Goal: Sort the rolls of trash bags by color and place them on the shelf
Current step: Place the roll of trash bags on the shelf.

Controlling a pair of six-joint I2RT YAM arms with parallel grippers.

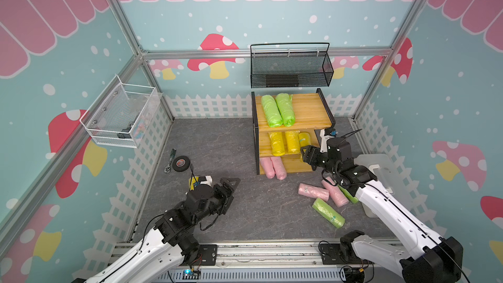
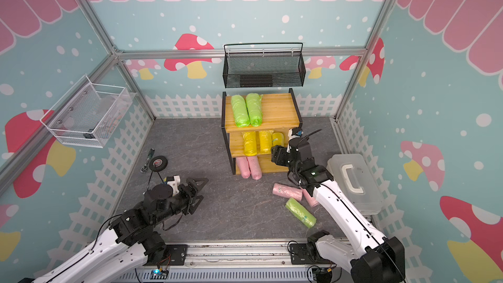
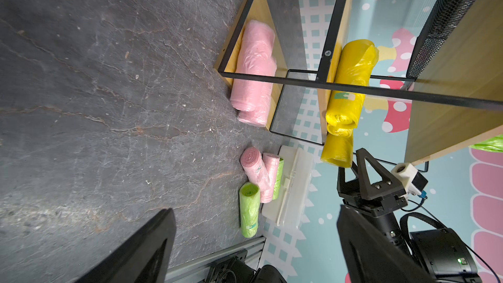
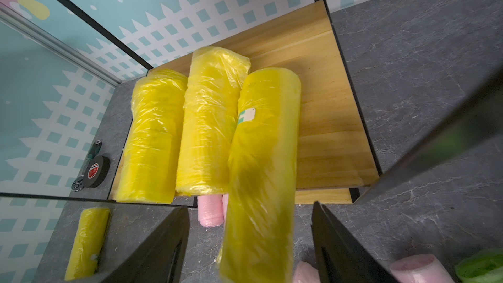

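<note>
Grey stone-patterned floor (image 1: pixel 217 145), teal mushroom-print walls. 3-tier wooden shelf with black metal frame (image 1: pixel 304 110) stands right of centre, toward the back, in both top views.

Top tier: 2 lime green plastic rolls (image 1: pixel 272 111), side by side on the left part of the board.

Middle tier: 2 yellow plastic rolls (image 1: pixel 277 142) side by side. 3rd yellow roll (image 4: pixel 266 132) lies just beside them, far end on the board, near end overhanging the front edge.

Bottom tier: 2 pale pink plastic rolls (image 1: pixel 279 167), ends sticking out past the front.

Right gripper (image 4: pixel 250 208): part open, jaws spread either side of the 3rd yellow roll, a gap showing on each side.

Left gripper (image 1: pixel 231 189): jaws wide, nothing between them, lower centre-left of the top views, well apart from the shelf.

Floor, lower right of the shelf: 2 loose pink rolls (image 1: pixel 313 191) and 2 loose green rolls (image 1: pixel 328 212), 1 green partly hidden under the right arm.

Black tape roll (image 1: pixel 181 163) on the floor, left of centre.
</note>
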